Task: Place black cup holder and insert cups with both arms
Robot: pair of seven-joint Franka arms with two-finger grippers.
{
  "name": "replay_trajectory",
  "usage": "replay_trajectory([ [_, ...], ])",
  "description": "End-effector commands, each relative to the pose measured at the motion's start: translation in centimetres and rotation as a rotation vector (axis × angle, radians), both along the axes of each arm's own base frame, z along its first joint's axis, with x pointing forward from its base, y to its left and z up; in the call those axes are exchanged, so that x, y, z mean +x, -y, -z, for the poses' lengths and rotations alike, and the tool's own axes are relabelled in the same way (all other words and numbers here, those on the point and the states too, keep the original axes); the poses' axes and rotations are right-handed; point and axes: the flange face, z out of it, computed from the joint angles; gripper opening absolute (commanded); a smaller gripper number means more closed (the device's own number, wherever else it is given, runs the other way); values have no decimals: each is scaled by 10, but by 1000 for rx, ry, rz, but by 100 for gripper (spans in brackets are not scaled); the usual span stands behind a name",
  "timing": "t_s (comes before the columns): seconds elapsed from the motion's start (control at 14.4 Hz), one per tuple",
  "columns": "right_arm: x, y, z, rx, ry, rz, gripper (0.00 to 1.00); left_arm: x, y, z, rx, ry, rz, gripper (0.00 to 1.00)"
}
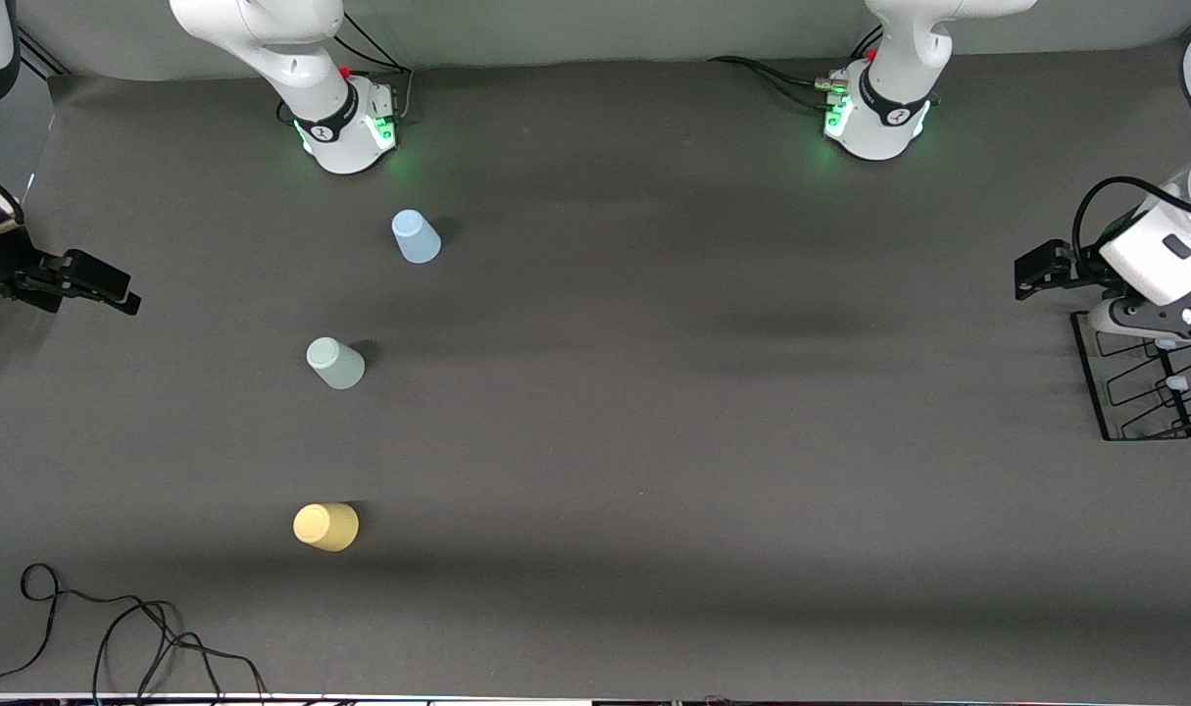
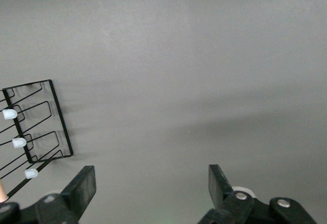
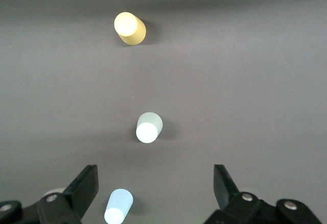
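Note:
The black cup holder (image 1: pixel 1144 392) sits on the table at the left arm's end, partly covered by the left wrist; its pale-tipped pegs (image 2: pixel 19 142) show in the left wrist view. My left gripper (image 1: pixel 1041 270) hangs open and empty over the table beside the holder (image 2: pixel 48 122), its fingers (image 2: pixel 84 185) wide apart. Three cups stand upside down in a row toward the right arm's end: light blue (image 1: pixel 417 237), pale green (image 1: pixel 336 363) and yellow (image 1: pixel 326 527), the yellow nearest the front camera. My right gripper (image 1: pixel 90 284) is open over the table's edge there, apart from the blue cup (image 3: pixel 118 207), green cup (image 3: pixel 148 127) and yellow cup (image 3: pixel 129 28).
A loose black cable (image 1: pixel 115 632) lies by the table's front edge near the right arm's end. The two arm bases (image 1: pixel 350 127) (image 1: pixel 874 118) stand along the edge farthest from the front camera. Bare grey mat (image 1: pixel 703 392) spreads between the cups and the holder.

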Motion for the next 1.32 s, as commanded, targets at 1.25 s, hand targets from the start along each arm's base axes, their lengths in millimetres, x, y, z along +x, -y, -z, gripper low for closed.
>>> replay_trajectory([
  [1.25, -3, -3, -6, 13, 7, 4, 100, 0, -113, -2, -10, -53, -93, 99],
])
